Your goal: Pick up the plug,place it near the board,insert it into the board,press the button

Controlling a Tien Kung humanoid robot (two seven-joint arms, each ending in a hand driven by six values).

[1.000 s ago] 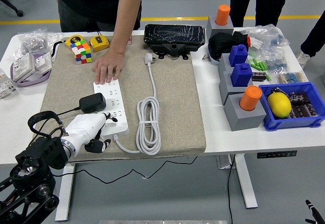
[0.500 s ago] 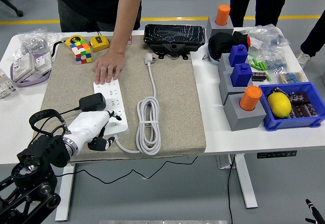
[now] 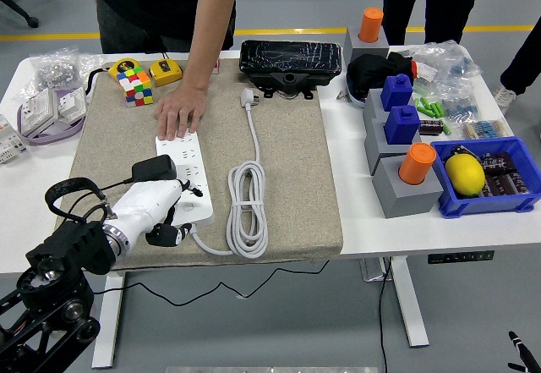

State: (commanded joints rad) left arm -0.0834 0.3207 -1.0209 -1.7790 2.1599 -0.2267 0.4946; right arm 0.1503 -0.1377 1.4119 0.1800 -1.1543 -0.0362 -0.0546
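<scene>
While a person's hand (image 3: 178, 117) presses flat on the far end of the long white plastic power strip (image 3: 188, 178), the robot's left hand (image 3: 152, 211), white-shelled on a black arm, lies over the strip's near end. Its fingers (image 3: 175, 235) are curled down at the strip's near edge, but whether they grip anything cannot be told from this view. A black boxy plug adapter (image 3: 154, 170) sits on the left side of the strip, just beyond the robot's hand, with a thin black cord trailing to the left; whether it is fully seated in a socket is unclear. The strip lies on a grey-beige fabric mat (image 3: 292, 178) spread over the white desk (image 3: 355, 221). Right of the strip rests a coiled white cable (image 3: 248, 208), its white three-pin plug (image 3: 248, 98) lying further back near a black plastic box (image 3: 292, 60). A multicoloured puzzle cube (image 3: 135, 85) stands at the mat's far left corner. The right hand's fingertips just show at the bottom right corner of the view.
</scene>
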